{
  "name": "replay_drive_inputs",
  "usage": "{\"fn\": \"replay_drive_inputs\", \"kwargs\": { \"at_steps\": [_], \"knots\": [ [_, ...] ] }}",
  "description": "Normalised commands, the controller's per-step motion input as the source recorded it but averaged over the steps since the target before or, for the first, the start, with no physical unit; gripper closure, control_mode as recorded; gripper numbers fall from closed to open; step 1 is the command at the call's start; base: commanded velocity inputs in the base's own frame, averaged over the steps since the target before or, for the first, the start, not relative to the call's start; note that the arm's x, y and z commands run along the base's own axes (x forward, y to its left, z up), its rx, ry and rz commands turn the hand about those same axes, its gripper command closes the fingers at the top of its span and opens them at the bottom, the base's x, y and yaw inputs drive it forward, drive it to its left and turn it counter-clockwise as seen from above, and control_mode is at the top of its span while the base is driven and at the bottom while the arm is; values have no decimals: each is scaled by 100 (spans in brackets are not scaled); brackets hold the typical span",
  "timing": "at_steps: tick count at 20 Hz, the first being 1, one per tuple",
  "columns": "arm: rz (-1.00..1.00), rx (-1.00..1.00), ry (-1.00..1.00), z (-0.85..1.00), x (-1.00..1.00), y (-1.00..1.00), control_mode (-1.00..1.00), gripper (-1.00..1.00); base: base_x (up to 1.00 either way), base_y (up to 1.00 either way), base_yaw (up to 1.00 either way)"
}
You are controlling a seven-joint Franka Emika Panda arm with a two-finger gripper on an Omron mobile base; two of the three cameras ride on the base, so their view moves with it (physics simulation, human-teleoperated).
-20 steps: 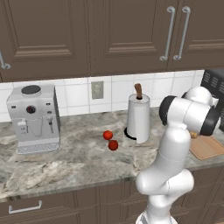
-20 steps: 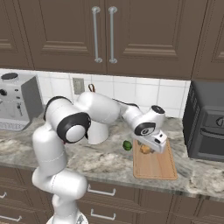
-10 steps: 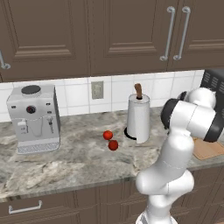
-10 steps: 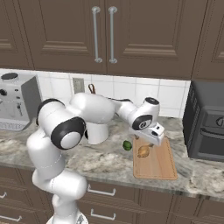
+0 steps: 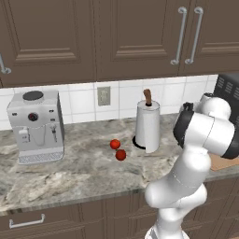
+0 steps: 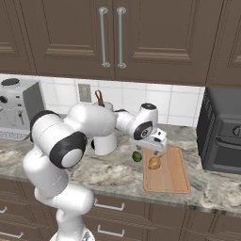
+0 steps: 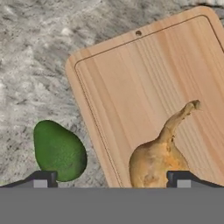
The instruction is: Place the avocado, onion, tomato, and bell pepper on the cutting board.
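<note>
My arm's reaching right, gripper [image 6: 155, 151] pointing down, wide open and empty above the onion [image 7: 155, 164] on the cutting board [image 7: 144, 87], avocado [image 7: 59, 150] beside on the worktop [image 7: 35, 65].

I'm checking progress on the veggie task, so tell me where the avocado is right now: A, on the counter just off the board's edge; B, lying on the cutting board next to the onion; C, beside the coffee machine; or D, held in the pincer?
A: the avocado lies on the stone counter just outside the cutting board, while the onion is on the board and the pincer is open, holding nothing.
</note>
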Motion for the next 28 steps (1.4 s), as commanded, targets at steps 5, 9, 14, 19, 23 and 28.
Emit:
{"fn": "replay_drive_inputs", "kwargs": {
  "at_steps": [5,9,14,19,23,28],
  "knots": [
    [22,-1,0,-2,2,32,-100,-100,0,0,0],
    [23,-3,0,0,0,33,-100,-100,0,0,0],
    [20,-2,0,-6,5,27,-100,-100,0,0,0],
    [16,-5,-1,-24,12,5,-100,-100,0,0,0],
    [10,-6,-5,-25,3,0,-100,-100,0,0,0],
    [7,-5,-5,-12,0,0,-100,-100,0,0,0]
  ]
}}
